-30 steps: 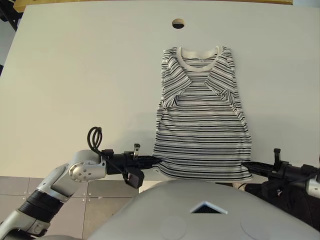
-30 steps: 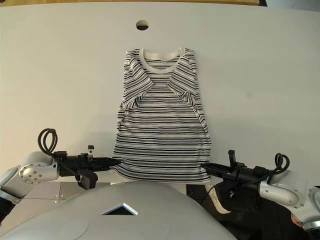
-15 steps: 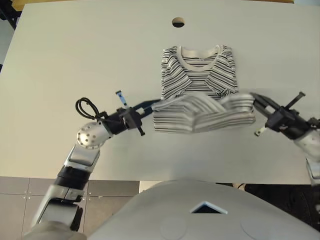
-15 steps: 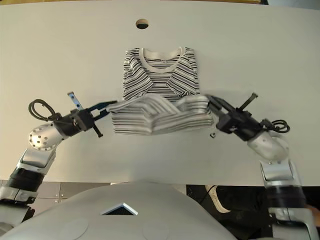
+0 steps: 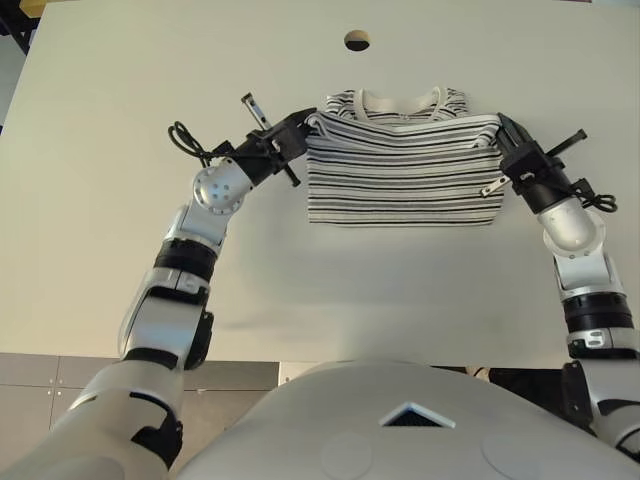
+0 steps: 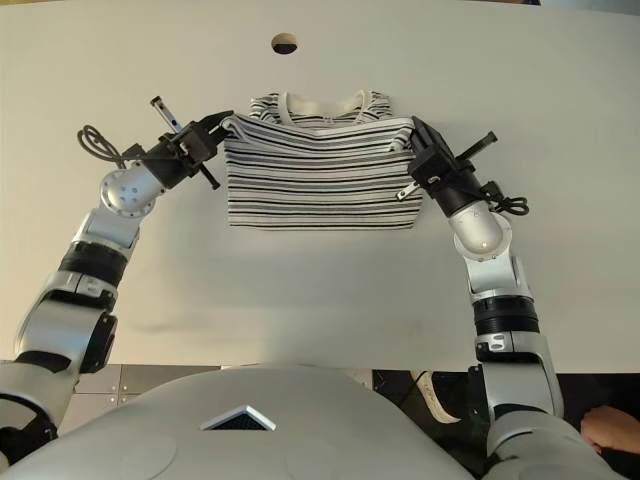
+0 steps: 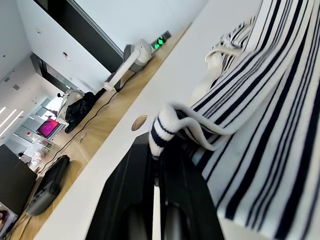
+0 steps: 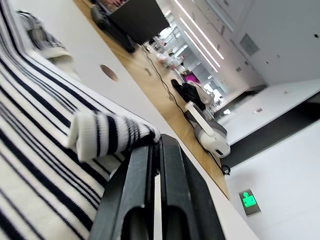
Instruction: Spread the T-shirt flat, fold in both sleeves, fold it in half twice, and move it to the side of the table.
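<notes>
The black-and-white striped T-shirt (image 5: 402,170) lies on the white table (image 5: 120,250), sleeves tucked in, its lower half doubled up over the chest so the hem sits just below the white collar (image 5: 400,100). My left gripper (image 5: 307,123) is shut on the hem's left corner, seen close up as a bunched striped edge (image 7: 172,122) between the fingers. My right gripper (image 5: 499,125) is shut on the hem's right corner (image 8: 107,135). Both corners are held near the shoulders.
A round cable hole (image 5: 356,41) sits in the table just beyond the collar. Wide bare tabletop lies left, right and in front of the shirt. The table's near edge (image 5: 300,358) runs close to the robot.
Both grippers have carried the shirt's hem from the near table edge up and away to the collar, folding the shirt in half.
</notes>
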